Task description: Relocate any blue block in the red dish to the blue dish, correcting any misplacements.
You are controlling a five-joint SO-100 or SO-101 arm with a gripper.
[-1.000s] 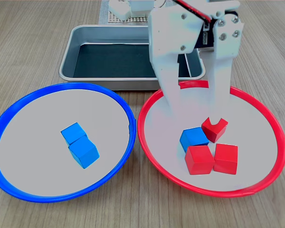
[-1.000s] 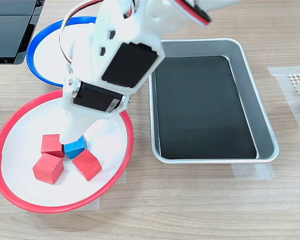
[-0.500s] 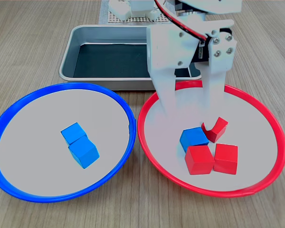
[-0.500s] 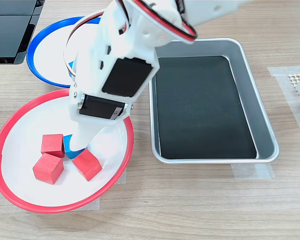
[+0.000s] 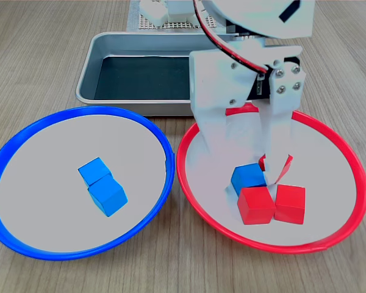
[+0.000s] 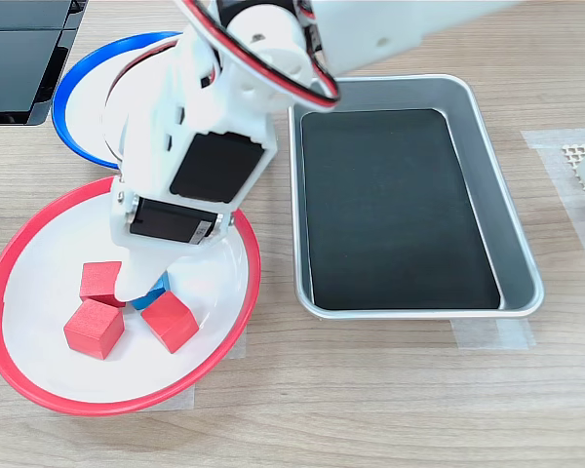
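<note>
- The gripper (image 5: 251,178) is reaching down inside the red dish (image 5: 329,242), its two white fingers standing on either side of the blue block (image 5: 249,177); they look parted around the cube, not yet visibly squeezing it.
- The blue block is sitting near the middle of the red dish, touching a front red cube (image 5: 255,205) on the side toward the dish's front rim, with a second front red cube (image 5: 290,203) just beside that one.
- A third red cube (image 5: 279,166) is showing only in part behind the far finger, pressed close to the blue block.
- In the second exterior view, the arm is hiding most of the blue block (image 6: 156,292), so contact cannot be confirmed there.
- The blue dish (image 5: 24,246) is lying just beside the red dish and is already holding two blue cubes (image 5: 102,186) near its centre.
- The metal tray (image 5: 89,79) is sitting behind both dishes.
- Judged step: the grasp is being set up. Next, the fingers likely need to close squarely on the blue block without pinching the crowding red cube, then lift clear of both rims and carry it to the blue dish.
</note>
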